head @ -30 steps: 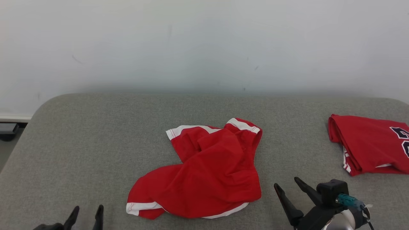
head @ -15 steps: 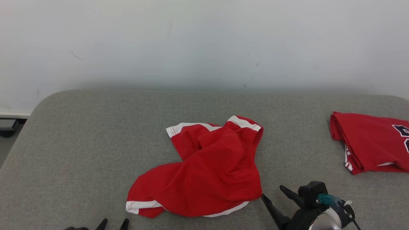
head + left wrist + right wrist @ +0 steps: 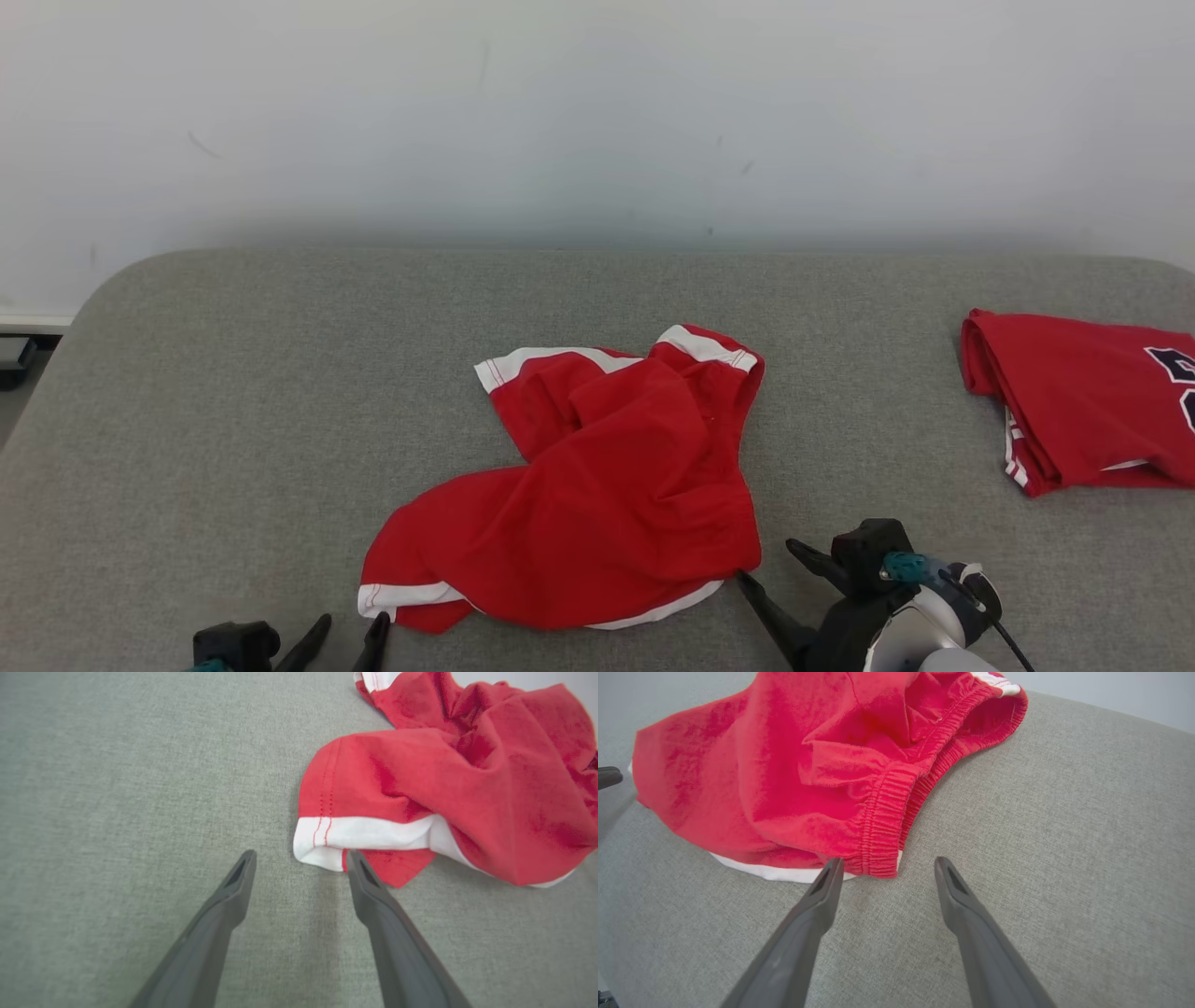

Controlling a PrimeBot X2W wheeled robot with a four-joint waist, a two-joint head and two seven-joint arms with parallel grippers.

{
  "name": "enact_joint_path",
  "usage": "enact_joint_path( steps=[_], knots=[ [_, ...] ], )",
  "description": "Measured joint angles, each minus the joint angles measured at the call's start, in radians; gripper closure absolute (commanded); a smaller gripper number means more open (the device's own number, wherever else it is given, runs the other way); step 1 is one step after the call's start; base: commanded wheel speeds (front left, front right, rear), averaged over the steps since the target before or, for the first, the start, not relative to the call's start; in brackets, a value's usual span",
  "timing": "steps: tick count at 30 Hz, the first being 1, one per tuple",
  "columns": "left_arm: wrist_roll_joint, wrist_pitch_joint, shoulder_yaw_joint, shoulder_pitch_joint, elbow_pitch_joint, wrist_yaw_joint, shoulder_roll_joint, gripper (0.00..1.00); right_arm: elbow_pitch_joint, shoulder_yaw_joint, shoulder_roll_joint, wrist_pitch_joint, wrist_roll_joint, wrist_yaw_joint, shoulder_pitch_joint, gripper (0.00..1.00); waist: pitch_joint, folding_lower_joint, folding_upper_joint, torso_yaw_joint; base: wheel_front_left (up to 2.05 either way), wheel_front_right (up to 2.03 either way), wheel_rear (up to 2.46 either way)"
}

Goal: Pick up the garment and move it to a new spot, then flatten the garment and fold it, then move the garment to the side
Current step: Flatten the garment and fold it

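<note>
A crumpled red garment (image 3: 597,485) with white trim lies near the middle of a grey padded table (image 3: 233,392), closer to the near edge than to the pale wall (image 3: 597,112) behind. Its folds hide the underside and much of its shape.

At the far right, well apart from it, lies a folded red jersey (image 3: 1074,401). The picture's edge cuts it off, and only part of its dark lettering shows, too little to read.

The left gripper (image 3: 352,623) sits at the near left. The bottom edge cuts off its body, leaving two dark fingers spread apart and holding nothing. The right gripper (image 3: 767,562) sits at the near right, fingers also spread and holding nothing.

The left wrist view adds detail: one fingertip (image 3: 355,858) meets the garment's near-left corner, where the white hem (image 3: 373,833) folds over red cloth. Whether it touches is unclear.

The right wrist view shows the gathered elastic waistband (image 3: 887,812), hard to make out from the head view. Its near corner lies between the spread fingers, one fingertip (image 3: 833,865) at the cloth's edge; contact cannot be told. A dark shape (image 3: 607,777), cut off at that view's left edge, is too small to identify.
</note>
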Motion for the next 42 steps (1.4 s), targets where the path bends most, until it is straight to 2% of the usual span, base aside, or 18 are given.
enact_joint_path(
  steps=[8, 15, 16, 17, 18, 19, 20, 21, 32, 42],
  knots=[
    [-0.031, -0.014, -0.039, -0.071, 0.118, -0.016, -0.029, 0.0, 0.081, 0.086, 0.019, -0.035, 0.02, 0.0, -0.069, 0.0, 0.013, 0.0, 0.0, -0.014, 0.0, 0.0, 0.0],
    [-0.082, -0.015, -0.1, -0.105, 0.157, -0.02, -0.039, 0.0, 0.168, 0.139, 0.035, -0.065, 0.031, 0.0, -0.123, 0.0, 0.015, 0.0, 0.0, -0.016, 0.0, 0.0, 0.0],
    [-0.097, -0.012, -0.113, -0.107, 0.16, -0.02, -0.039, 0.22, 0.181, 0.147, 0.038, -0.069, 0.038, 0.0, -0.128, 0.0, 0.014, 0.0, 0.0, -0.015, 0.0, 0.0, 0.0],
    [-0.112, -0.011, -0.126, -0.108, 0.161, -0.019, -0.039, 0.52, 0.195, 0.158, 0.042, -0.069, 0.044, 0.0, -0.134, 0.18, 0.013, 0.0, 0.0, -0.015, 0.0, 0.0, 0.0],
    [-0.119, -0.012, -0.136, -0.11, 0.163, -0.019, -0.038, 0.52, 0.207, 0.166, 0.046, -0.071, 0.05, 0.0, -0.139, 0.18, 0.011, 0.0, -0.0001, -0.015, 0.0, 0.0, 0.0],
    [-0.128, -0.012, -0.146, -0.112, 0.164, -0.02, -0.037, 0.62, 0.216, 0.178, 0.051, -0.075, 0.058, 0.0, -0.143, 0.55, 0.01, 0.0, 0.0, -0.015, 0.0, 0.0, 0.0],
    [-0.137, -0.014, -0.156, -0.113, 0.164, -0.02, -0.036, 0.92, 0.225, 0.189, 0.054, -0.079, 0.065, 0.0, -0.148, 1.0, 0.008, 0.0, 0.0, -0.014, 0.0, 0.0, 0.0],
    [-0.137, -0.014, -0.156, -0.113, 0.164, -0.02, -0.036, 1.0, 0.225, 0.189, 0.054, -0.079, 0.065, 0.0, -0.148, 1.0, 0.008, 0.0, 0.0, -0.014, 0.0, 0.0, 0.0],
    [-0.184, -0.036, -0.22, -0.132, 0.154, -0.023, -0.004, 1.0, 0.277, 0.24, 0.036, -0.146, 0.152, 0.0, -0.183, 1.0, -0.016, 0.0, 0.0, -0.008, 0.0, 0.0, 0.0],
    [-0.101, -0.04, -0.202, -0.168, 0.052, -0.015, 0.072, 1.0, 0.15, 0.263, -0.017, -0.165, 0.299, 0.0, -0.218, 1.0, -0.025, -0.0001, 0.0, -0.003, 0.0, 0.0, 0.0]
  ],
)
